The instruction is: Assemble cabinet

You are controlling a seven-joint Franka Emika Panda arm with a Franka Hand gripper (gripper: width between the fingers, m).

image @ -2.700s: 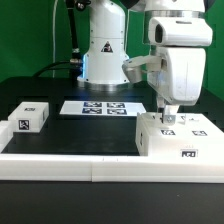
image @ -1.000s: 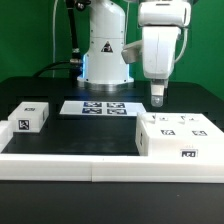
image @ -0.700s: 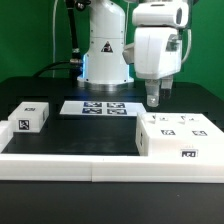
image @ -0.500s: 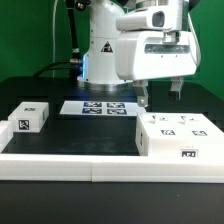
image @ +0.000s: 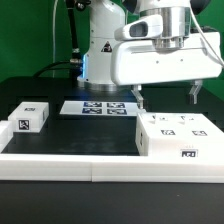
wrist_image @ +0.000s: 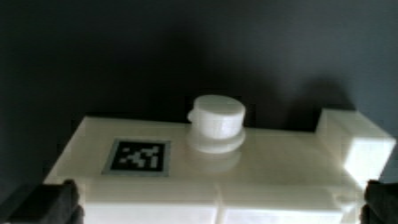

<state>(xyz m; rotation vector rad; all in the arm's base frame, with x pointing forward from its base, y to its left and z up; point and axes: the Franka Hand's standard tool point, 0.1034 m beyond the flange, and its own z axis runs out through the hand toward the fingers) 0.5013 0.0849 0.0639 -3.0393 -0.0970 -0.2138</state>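
A robot gripper (image: 167, 100) hovers with its jaws spread wide above the white cabinet (image: 178, 136), not touching it. The cabinet sits on the black table (image: 60, 140) toward the exterior view's right. A small white tagged block (image: 29, 116) lies well apart on the left.

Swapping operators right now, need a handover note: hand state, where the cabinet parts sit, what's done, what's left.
Hand: open wide, empty, hovering over the large white box-shaped plastic cabinet body, not touching it.
Cabinet body: on the black table, at the exterior view's right, tags facing up. In the wrist view a short white round peg juts from its side.
Small white tagged plastic block: loose at the exterior view's left, well apart from the body.
Flat white marker board: between them, further back.
Done: body placed, peg jutting from its side.
Left: the loose block is not yet joined.
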